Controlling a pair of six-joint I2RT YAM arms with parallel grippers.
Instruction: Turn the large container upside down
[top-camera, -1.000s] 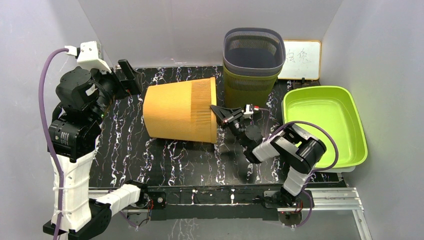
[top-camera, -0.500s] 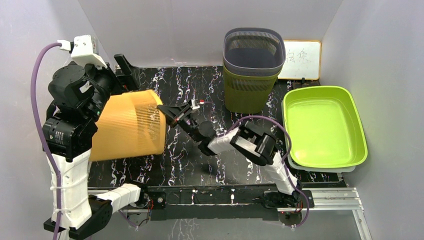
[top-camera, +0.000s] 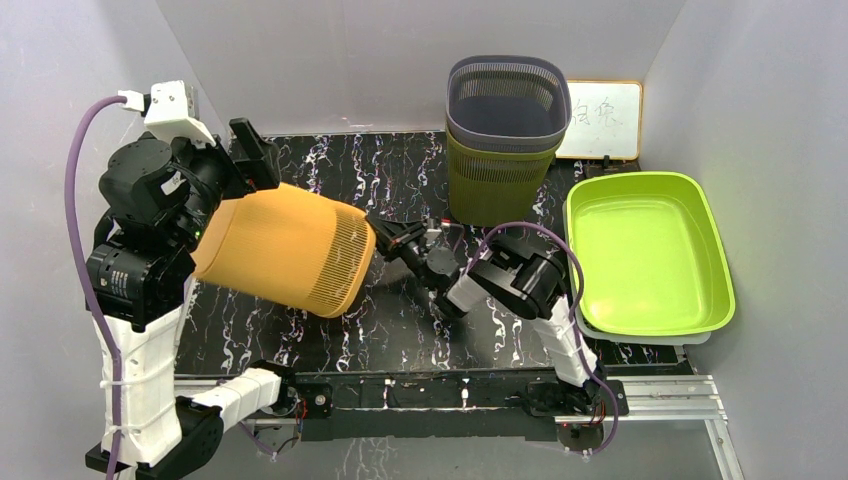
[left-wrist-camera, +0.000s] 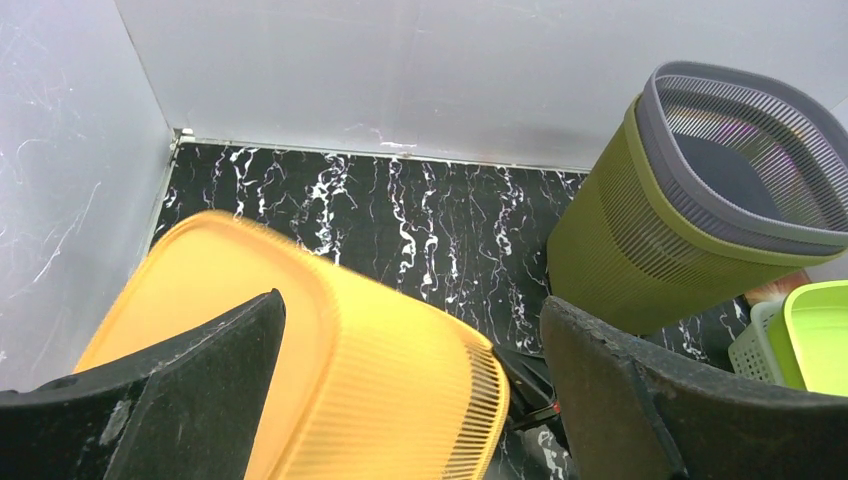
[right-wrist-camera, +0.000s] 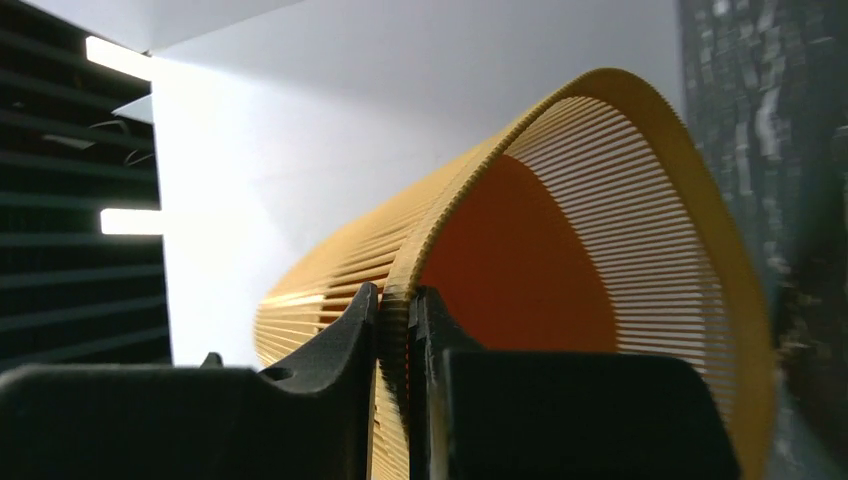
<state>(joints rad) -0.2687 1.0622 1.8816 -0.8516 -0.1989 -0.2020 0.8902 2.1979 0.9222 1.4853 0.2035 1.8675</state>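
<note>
**Tipped over: the orange ribbed plastic basket (top-camera: 285, 250)**

Your right hand (right-wrist-camera: 395, 300) is pinched tight on the basket's rim. It lies tilted, mouth rightward, over the left of the black, white-veined marble worktop (top-camera: 400, 170). Your left hand (left-wrist-camera: 412, 305) gapes wide above it, gripping nothing. Plain white walls (top-camera: 350, 60) close in three sides.

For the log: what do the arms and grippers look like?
The left arm and right arm are black motor housings joined by white links, each trailing a purple cable. A white camera block tops the left wrist. Left gripper and right gripper have matte black fingers, the left scuffed.
</note>
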